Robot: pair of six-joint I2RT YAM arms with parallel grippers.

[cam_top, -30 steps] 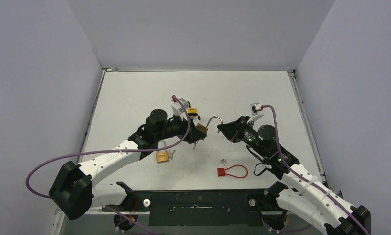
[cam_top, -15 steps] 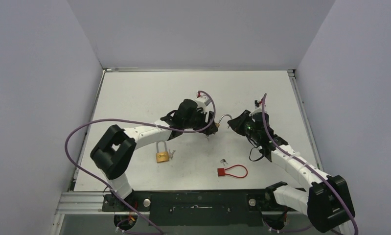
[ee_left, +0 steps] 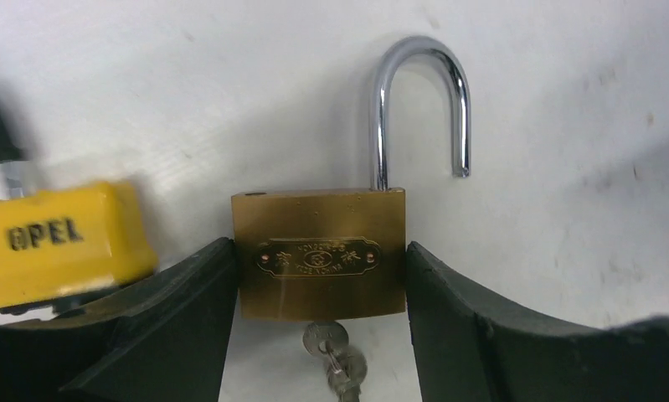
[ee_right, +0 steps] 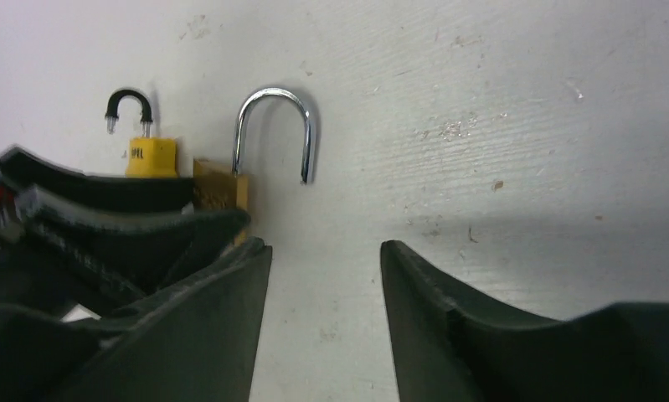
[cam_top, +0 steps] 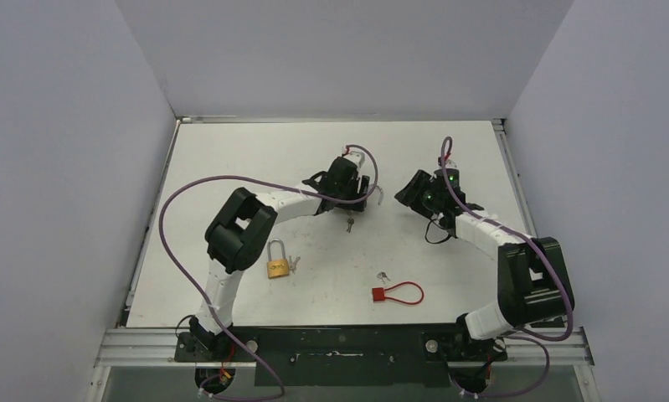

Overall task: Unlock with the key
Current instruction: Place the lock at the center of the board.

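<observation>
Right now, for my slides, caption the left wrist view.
Left gripper clamps brass padlock, shackle open, key inserted, beside yellow padlock.

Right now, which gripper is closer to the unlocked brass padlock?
Left. The left gripper clamps the brass padlock between its fingers; the right gripper stands open, facing the shackle, apart.

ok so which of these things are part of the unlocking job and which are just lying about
In the job: brass padlock with open steel shackle, clamped in the left gripper; silver key in its keyhole; right gripper, open, empty.
Lying about: yellow padlock with black shackle; second brass padlock; red cable lock; small loose key beside it.
</observation>
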